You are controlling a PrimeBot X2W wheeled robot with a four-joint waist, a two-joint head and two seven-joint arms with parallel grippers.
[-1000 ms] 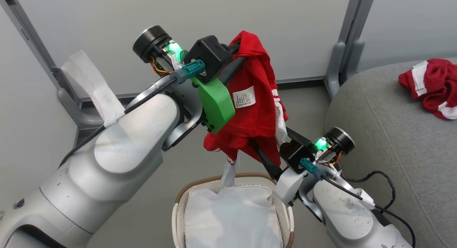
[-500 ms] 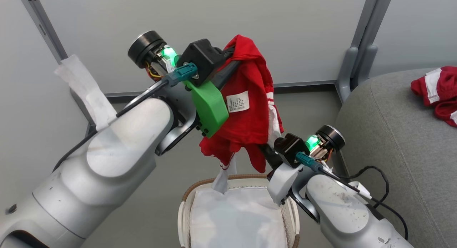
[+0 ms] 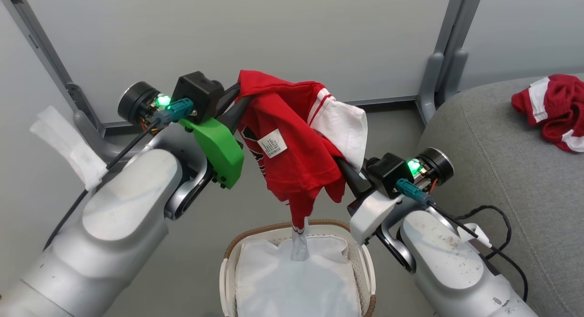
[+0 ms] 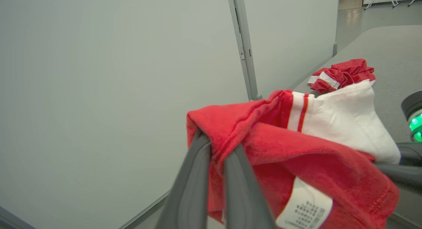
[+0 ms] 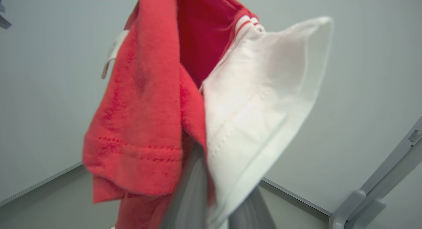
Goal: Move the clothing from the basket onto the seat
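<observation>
A red jersey (image 3: 292, 148) with white trim hangs in the air above the white basket (image 3: 269, 227), pinched at one end by the left gripper (image 4: 217, 146) and at the other by the right gripper (image 3: 349, 175), while red shorts (image 3: 550, 109) lie on the grey seat (image 3: 492, 180) to the right.

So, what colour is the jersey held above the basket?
The jersey is red, with a white panel; clearest in the left wrist view.
</observation>
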